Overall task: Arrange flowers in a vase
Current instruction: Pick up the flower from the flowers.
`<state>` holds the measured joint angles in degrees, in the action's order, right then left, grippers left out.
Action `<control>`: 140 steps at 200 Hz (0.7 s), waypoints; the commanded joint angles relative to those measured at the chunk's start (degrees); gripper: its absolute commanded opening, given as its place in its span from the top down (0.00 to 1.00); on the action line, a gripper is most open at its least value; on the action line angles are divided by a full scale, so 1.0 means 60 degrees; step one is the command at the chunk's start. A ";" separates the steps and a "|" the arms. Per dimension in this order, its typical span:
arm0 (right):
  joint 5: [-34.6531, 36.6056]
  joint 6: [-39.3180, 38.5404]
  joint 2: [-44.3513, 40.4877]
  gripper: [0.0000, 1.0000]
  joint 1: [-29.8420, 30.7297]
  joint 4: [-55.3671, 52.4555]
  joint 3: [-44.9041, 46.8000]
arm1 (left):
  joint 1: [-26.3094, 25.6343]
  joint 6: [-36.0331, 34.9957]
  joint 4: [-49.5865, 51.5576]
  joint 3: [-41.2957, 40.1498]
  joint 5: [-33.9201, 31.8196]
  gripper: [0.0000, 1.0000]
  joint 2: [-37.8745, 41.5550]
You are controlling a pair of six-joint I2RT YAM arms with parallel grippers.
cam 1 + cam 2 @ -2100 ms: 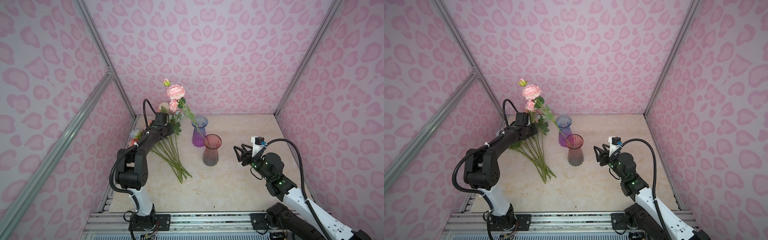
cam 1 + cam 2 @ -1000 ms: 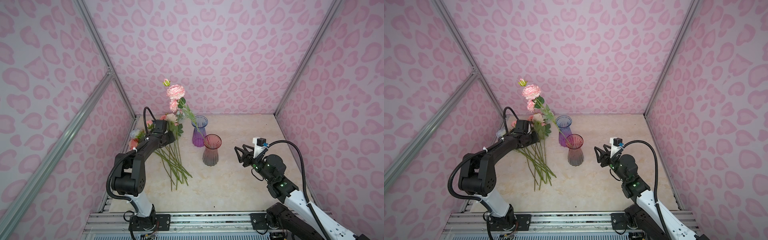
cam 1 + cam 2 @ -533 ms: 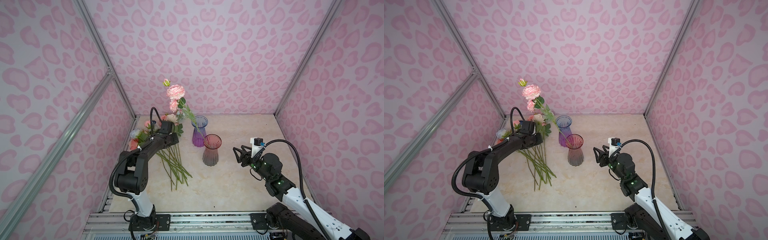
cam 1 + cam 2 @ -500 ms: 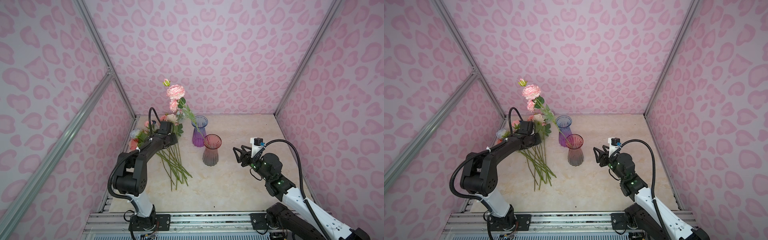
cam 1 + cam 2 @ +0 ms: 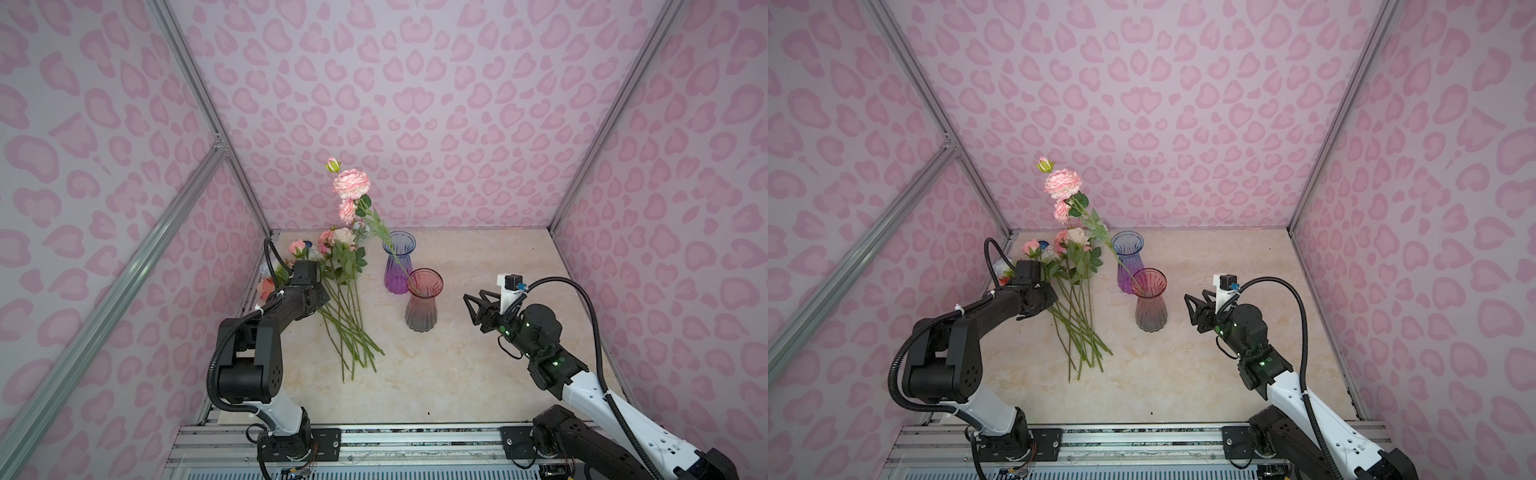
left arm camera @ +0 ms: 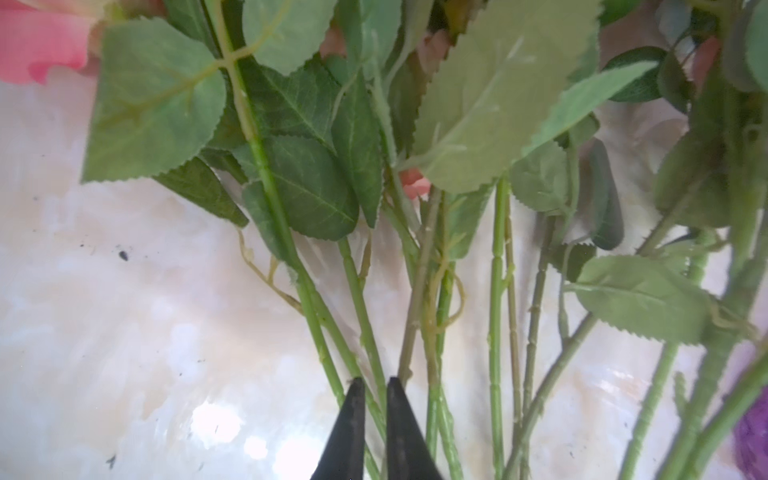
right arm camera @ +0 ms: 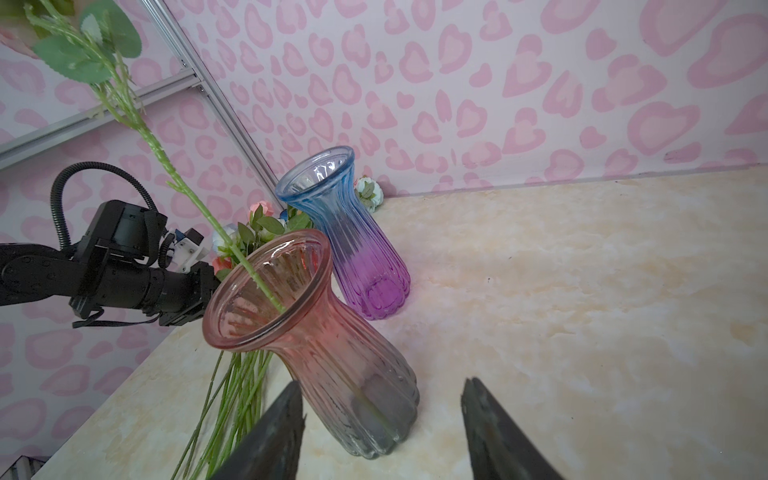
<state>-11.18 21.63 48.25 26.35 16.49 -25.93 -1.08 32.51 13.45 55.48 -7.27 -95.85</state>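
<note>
Several flowers (image 5: 347, 307) lie loose on the table (image 5: 478, 374), left of the blue-purple vase (image 5: 397, 266). One tall pink flower (image 5: 351, 185) leans in the pink vase (image 5: 420, 307). My right gripper (image 5: 471, 309) hangs spread near it. My left gripper (image 6: 372, 384) has its tips nearly meeting around a stem (image 6: 361, 307); I cannot tell if it is pinched.

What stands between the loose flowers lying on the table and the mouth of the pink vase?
Nothing on the table lies between the loose flowers and the pink vase. One flower already stands in that vase, its stem slanting out toward the pile, crowding that side of the mouth.
</note>
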 commanded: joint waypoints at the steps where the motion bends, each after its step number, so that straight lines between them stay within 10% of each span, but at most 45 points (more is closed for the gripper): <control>1: 0.0024 -0.0052 -0.0096 0.38 0.0010 0.0194 0.0019 | 0.0078 -0.0004 -0.0477 0.0055 0.0336 0.85 -0.0319; 140: -0.0071 -0.0003 0.0078 0.38 0.0021 0.0174 -0.0065 | 0.0080 -0.0115 -0.1048 -0.0554 0.0993 0.83 0.0251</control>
<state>-11.62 21.47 49.30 26.35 16.82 -25.96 -0.60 31.83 9.04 51.70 -2.72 -92.36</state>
